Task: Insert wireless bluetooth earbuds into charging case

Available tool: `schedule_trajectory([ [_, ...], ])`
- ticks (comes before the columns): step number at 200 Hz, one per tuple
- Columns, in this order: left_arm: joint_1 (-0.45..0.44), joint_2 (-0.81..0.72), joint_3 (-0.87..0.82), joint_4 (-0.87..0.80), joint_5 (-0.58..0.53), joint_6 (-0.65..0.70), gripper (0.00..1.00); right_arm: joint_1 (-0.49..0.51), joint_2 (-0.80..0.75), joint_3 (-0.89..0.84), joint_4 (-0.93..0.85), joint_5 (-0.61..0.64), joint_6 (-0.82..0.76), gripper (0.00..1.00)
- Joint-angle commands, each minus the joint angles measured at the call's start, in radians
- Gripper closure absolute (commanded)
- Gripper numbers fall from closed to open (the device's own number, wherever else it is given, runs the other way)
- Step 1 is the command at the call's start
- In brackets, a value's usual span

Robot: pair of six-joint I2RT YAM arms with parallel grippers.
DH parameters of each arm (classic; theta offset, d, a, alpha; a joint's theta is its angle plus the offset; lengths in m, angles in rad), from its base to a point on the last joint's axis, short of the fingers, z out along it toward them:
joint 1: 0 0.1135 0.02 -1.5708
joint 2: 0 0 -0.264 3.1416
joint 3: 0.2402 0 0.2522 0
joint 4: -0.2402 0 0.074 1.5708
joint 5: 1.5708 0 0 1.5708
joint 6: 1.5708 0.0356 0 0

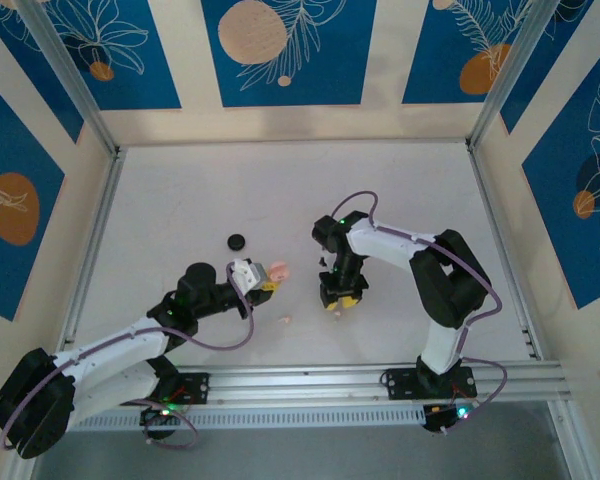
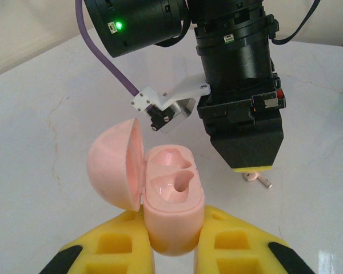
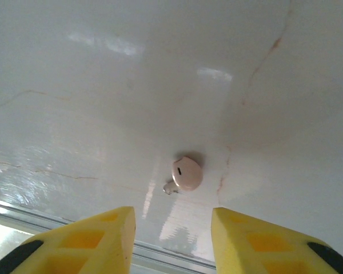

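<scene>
My left gripper (image 2: 172,234) is shut on the pale pink charging case (image 2: 172,194), which it holds well above the table. The case's lid (image 2: 111,168) is swung open to the left and both moulded wells are bare. My right gripper (image 3: 172,240) points down at the table just right of the case, with its yellow fingers (image 3: 97,237) open. One pink earbud (image 3: 186,173) lies on the table between and just ahead of them, untouched; from the left wrist it shows as the pink earbud (image 2: 256,178) under the right gripper (image 2: 248,165). A second pink earbud (image 1: 286,320) lies nearer the front.
A round black case (image 1: 237,241) sits on the white table (image 1: 180,200) behind my left gripper (image 1: 265,278). A small dark camera is mounted on my right arm's wrist. An aluminium rail (image 1: 310,375) runs along the near edge, and panel walls close in the sides and back.
</scene>
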Motion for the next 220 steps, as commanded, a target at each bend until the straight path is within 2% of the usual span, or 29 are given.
schedule_trajectory([
  [1,-0.005,-0.019,-0.001,-0.005,0.000,0.012,0.85,0.013,0.038,-0.016,0.005,-0.028,0.032,0.62],
  [96,-0.004,-0.027,-0.003,-0.013,-0.006,0.012,0.84,0.025,0.093,-0.041,0.031,0.014,0.035,0.67],
  [147,-0.005,-0.025,-0.001,-0.015,-0.006,0.012,0.84,0.029,0.094,-0.052,0.064,0.056,0.030,0.73],
  [220,-0.004,0.033,0.009,0.000,0.017,0.012,0.85,0.062,-0.012,-0.088,0.155,0.187,0.008,0.78],
])
